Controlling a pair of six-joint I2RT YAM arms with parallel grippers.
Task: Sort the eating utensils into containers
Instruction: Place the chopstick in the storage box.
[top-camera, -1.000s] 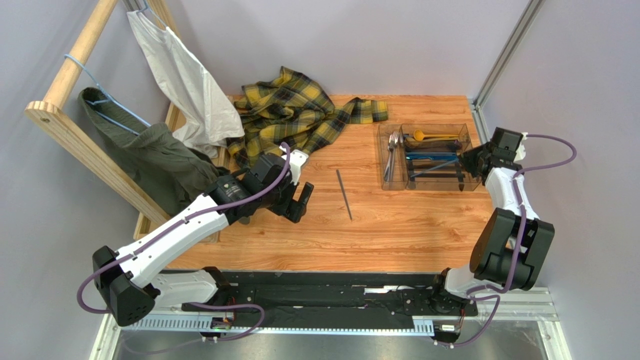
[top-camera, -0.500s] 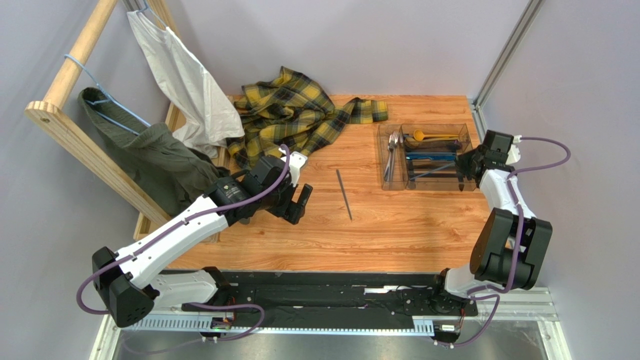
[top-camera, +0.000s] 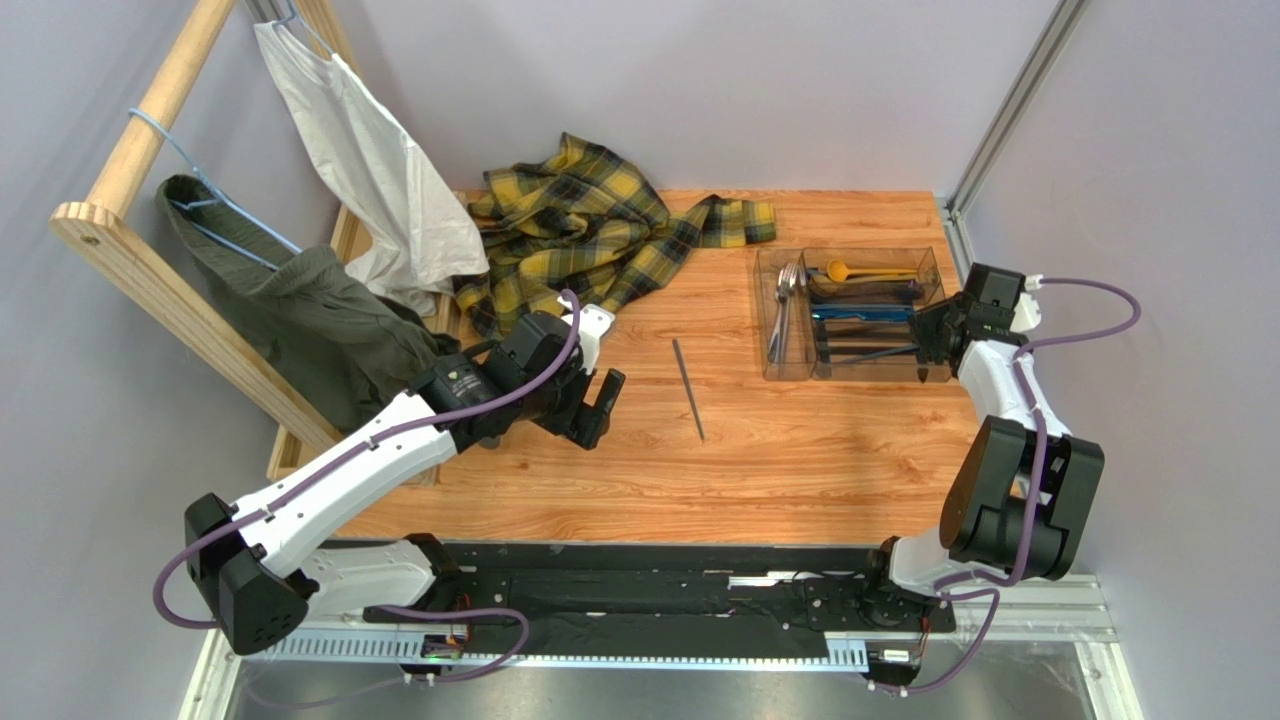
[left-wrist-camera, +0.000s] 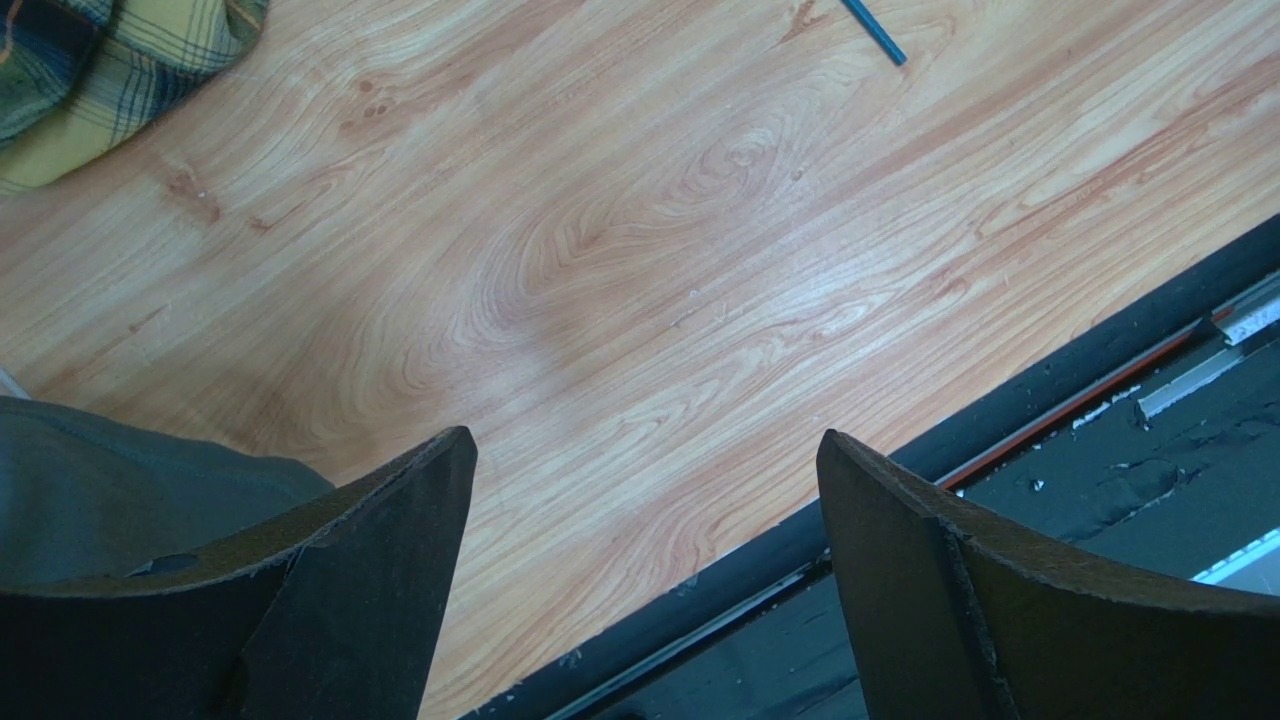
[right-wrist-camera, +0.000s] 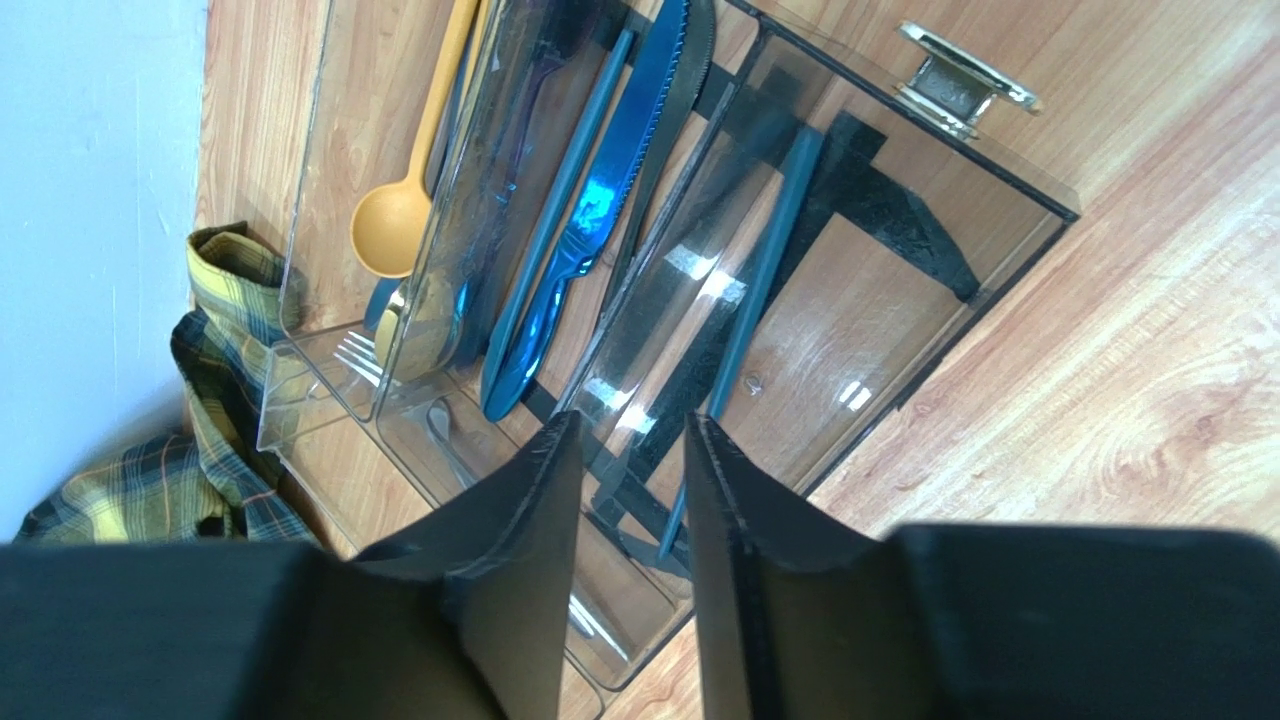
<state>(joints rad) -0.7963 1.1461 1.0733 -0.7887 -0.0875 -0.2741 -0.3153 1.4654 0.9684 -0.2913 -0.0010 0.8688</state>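
From the top view, the left gripper (top-camera: 606, 402) is hanging over the wooden table (top-camera: 781, 450), left of the middle, with its fingers wide apart and nothing between them. One loose dark stick (top-camera: 688, 387) is lying on the bare wood, just to the right of this gripper and not touching it. The clear tray (top-camera: 763, 308) is standing at the far right of the table with the other utensils inside. The right gripper (top-camera: 927, 327) is reaching over its right end. A yellow plaid cloth (top-camera: 579, 225) is lying behind, with one end close to the tray.

In the left wrist view, the left gripper (left-wrist-camera: 646, 450) is showing two dark fingers spread wide over empty wood. Only one end of the loose dark stick (left-wrist-camera: 875, 30) is appearing at the top edge.

In the right wrist view, the right gripper (right-wrist-camera: 624, 450) is holding its fingers a little apart, wider than any utensil, so it is gripping nothing. Below it, a teal-grey stick (right-wrist-camera: 766, 255) is lying in a long compartment of the tray (right-wrist-camera: 842, 330). A blue knife (right-wrist-camera: 601, 195) is lying in the next compartment, and a gold spoon (right-wrist-camera: 394, 225) is lying in the one beyond.
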